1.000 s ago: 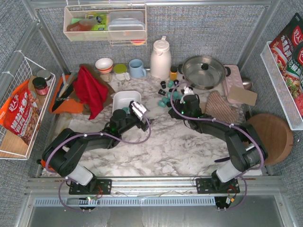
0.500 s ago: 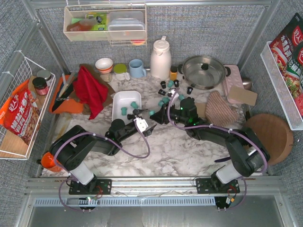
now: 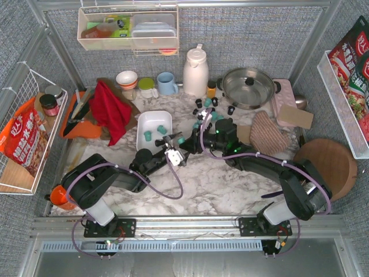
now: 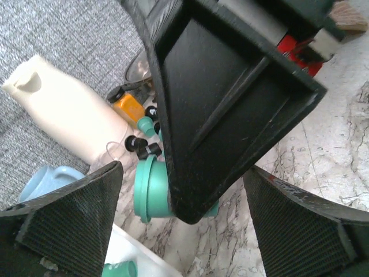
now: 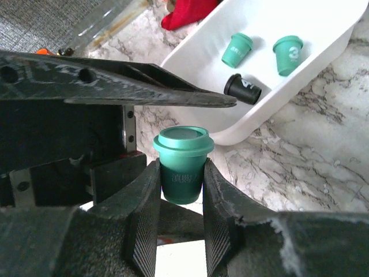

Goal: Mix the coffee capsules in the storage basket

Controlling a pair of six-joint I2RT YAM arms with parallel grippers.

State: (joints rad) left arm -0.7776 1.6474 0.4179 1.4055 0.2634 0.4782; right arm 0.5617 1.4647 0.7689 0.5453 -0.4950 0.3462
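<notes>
Coffee capsules (image 5: 237, 50) are seen in three places. Two green ones and one black one are lying inside the storage basket (image 5: 262, 118), which is set on the marble table (image 3: 219, 184) beside the red cloth (image 3: 109, 109). A little bunch of green and black ones is lying on the table to the right of the basket, in front of the white jug (image 3: 195, 72) and the silver pot (image 3: 248, 86). One more green capsule (image 5: 183, 164) is pinched between the two fingers of the right gripper (image 3: 182, 141). It is held by its sides, and its wide rim is seen just above the fingers. The fingers are pressed tight on it. This capsule is held just beside the wall of the basket, not inside it. The left gripper (image 3: 173, 151) is spread wide open, and nothing is held in it. It is placed very close to the right gripper, so the black body of the right gripper is seen between its open fingers in the left wrist view. Whether the two grippers are touching cannot be told. Both arms are stretched toward the middle of the table, near the basket's right corner. A blue mug (image 3: 167, 83) is stood behind the basket.
</notes>
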